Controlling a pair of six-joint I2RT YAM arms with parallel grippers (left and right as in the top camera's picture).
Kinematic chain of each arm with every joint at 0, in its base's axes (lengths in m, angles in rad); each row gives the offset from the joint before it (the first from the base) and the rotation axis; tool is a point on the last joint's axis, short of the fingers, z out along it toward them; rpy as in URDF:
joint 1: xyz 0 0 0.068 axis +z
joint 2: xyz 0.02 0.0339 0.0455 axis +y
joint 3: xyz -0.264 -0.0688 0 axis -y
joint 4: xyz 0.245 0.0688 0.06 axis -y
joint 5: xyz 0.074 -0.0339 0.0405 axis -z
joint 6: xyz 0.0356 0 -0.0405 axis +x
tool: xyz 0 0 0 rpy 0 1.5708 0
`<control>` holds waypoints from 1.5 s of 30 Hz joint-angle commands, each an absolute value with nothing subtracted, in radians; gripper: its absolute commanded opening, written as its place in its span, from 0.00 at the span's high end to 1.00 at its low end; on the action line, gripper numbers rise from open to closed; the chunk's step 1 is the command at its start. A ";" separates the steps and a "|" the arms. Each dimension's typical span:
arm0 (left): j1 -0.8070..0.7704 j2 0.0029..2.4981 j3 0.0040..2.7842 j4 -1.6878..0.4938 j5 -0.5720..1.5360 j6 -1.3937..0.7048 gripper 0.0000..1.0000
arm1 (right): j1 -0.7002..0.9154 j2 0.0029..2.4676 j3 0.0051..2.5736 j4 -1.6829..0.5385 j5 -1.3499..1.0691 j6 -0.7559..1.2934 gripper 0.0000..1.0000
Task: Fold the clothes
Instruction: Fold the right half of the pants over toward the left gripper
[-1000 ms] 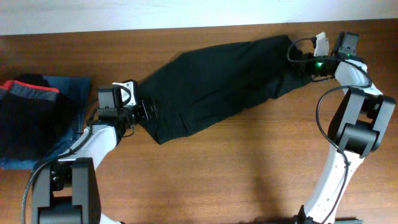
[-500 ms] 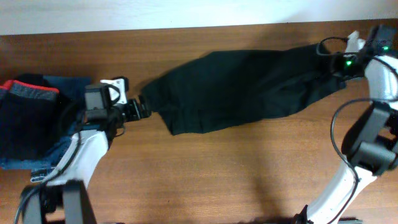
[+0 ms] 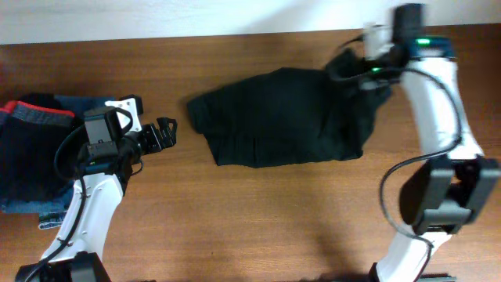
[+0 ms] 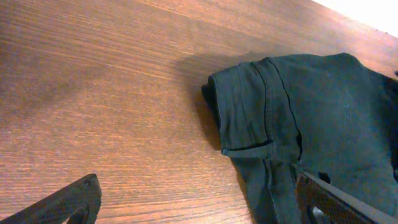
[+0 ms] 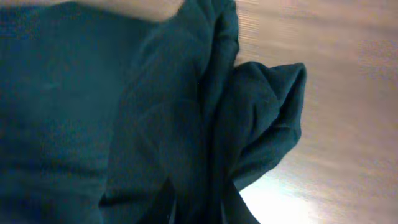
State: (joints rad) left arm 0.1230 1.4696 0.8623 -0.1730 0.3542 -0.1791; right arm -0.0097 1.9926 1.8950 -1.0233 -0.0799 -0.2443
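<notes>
The black garment (image 3: 274, 117) lies on the wooden table, its right part doubled over to the left. My left gripper (image 3: 167, 133) is open and empty, just left of the garment's waistband end. In the left wrist view the waistband (image 4: 261, 106) lies ahead of the open fingers (image 4: 199, 208). My right gripper (image 3: 354, 72) is shut on the garment's far end and holds it above the right part. In the right wrist view bunched black fabric (image 5: 124, 112) fills the left and middle, and the fingertips show at the bottom edge.
Blue denim jeans (image 3: 82, 117) lie at the left edge with a black piece with a red-and-grey band (image 3: 35, 145) on top, close behind my left arm. The table's back edge meets a white wall (image 3: 196, 16).
My left gripper drew back left from the waistband end. My right gripper carried its end of the garment leftward, doubling it over; the garment now looks shorter.
</notes>
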 commanded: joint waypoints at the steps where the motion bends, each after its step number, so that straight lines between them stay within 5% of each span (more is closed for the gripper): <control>1: 0.128 1.449 0.873 -0.174 0.374 -0.170 0.01 | 0.163 1.972 1.913 -1.016 0.040 -0.254 0.95; 13: 0.127 1.449 0.873 -0.176 0.382 -0.170 0.01 | 0.474 2.070 1.912 -0.907 0.065 -0.219 0.82; 15: 0.127 1.449 0.873 -0.177 0.384 -0.170 0.01 | 0.494 2.091 1.912 -0.891 0.064 -0.208 0.62; 24: 0.127 1.449 0.873 -0.177 0.388 -0.170 0.01 | 0.549 2.118 1.913 -0.793 -0.134 -0.210 0.24; 45: 0.119 1.450 0.873 -0.162 0.389 -0.170 0.01 | 0.497 2.079 1.906 -1.031 0.087 -0.141 0.08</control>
